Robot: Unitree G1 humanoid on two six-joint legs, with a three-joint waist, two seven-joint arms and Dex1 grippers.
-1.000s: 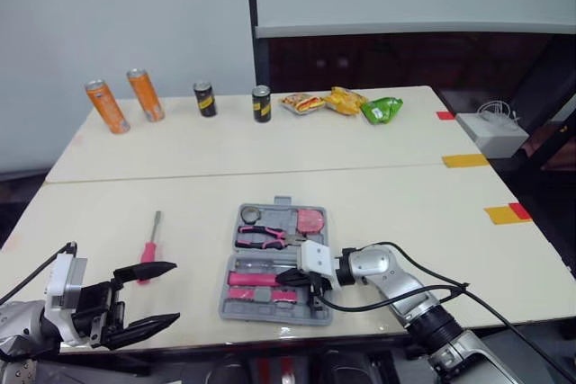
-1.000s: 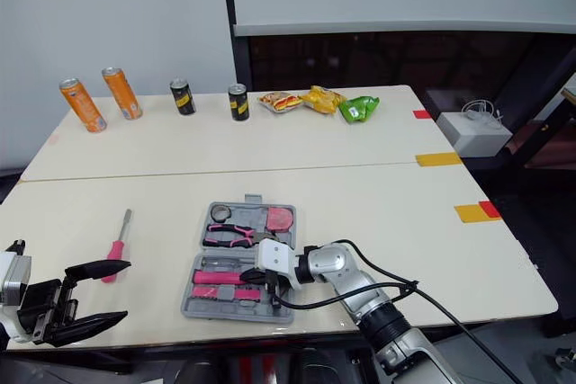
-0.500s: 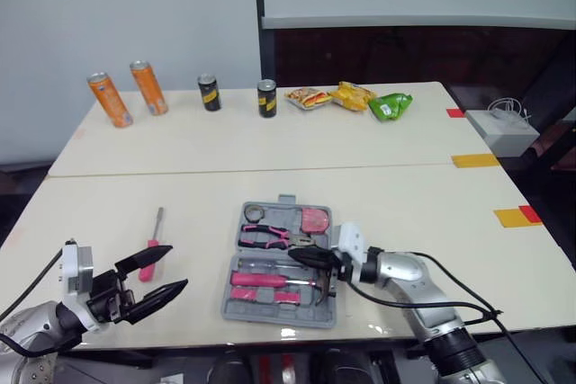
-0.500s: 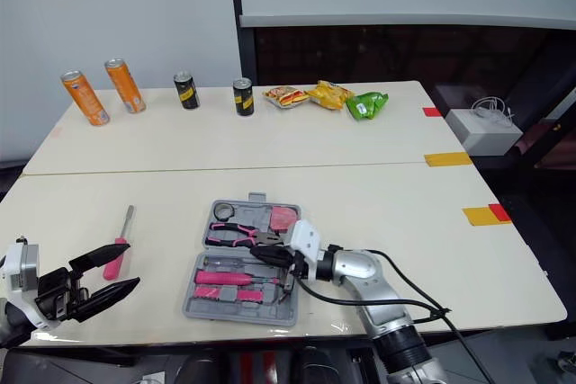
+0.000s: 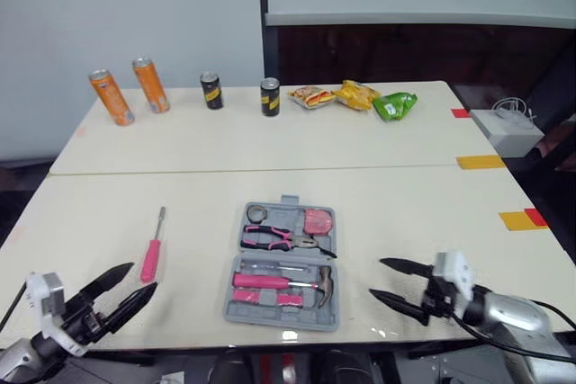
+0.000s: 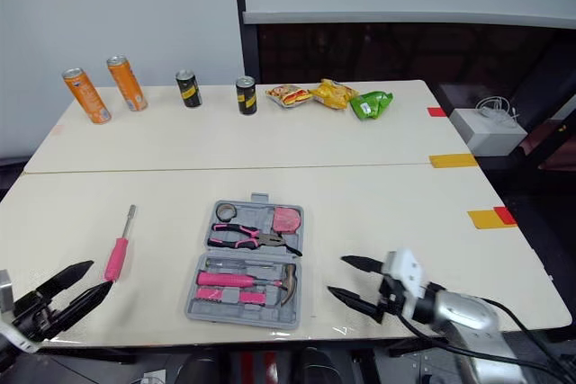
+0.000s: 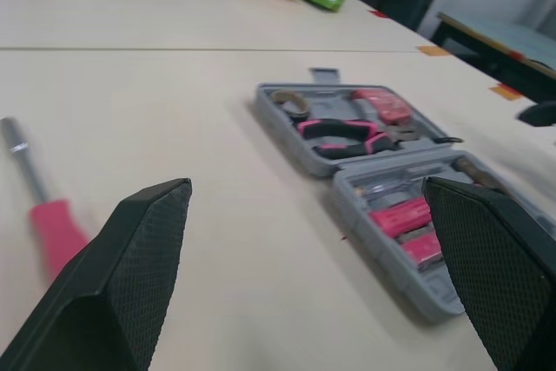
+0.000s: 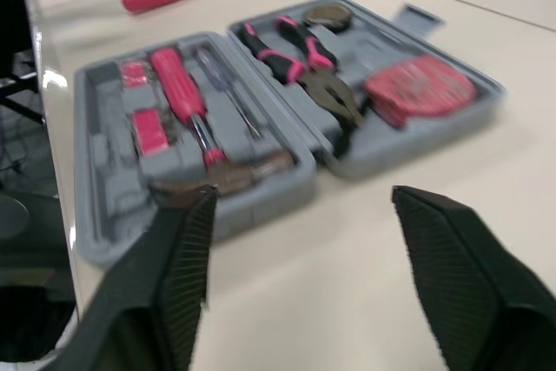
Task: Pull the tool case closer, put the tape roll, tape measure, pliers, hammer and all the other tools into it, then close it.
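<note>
Cream-coloured tabletop (image 5: 432,213), made of two surfaces butted together, with drink cans and snack packets along the far side. Near the front edge lies the open grey plastic tool case (image 5: 279,322), both halves flat.

Its far half holds the small tape roll (image 5: 256,214), the pink tape measure (image 5: 315,220) and the pink-handled pliers (image 5: 270,237). Its near half holds the pink-handled hammer (image 5: 270,281) and smaller pink pieces.

One tool lies outside: the pink-handled screwdriver (image 5: 150,261), flat on the tabletop to the left of the case, well apart from it, shaft pointing away from the robot.

The left gripper (image 6: 101,274) sits low at the front edge, fingers spread and empty, tips just beside the near end of the screwdriver handle. The right gripper (image 5: 377,277) sits to the right of the case, apart from it, fingers likewise spread and empty.

Step in hand, as judged: fetching the screwdriver, since the case seems near enough and the named tools are packed. The left gripper should straddle the pink handle crosswise at mid-length and close there. A pinch at the rounded end may let the handle roll or tilt. The tool should then be lifted clear of the case wall and laid in a free recess; which recess fits cannot be told. The lid may not shut if anything sits proud.
</note>
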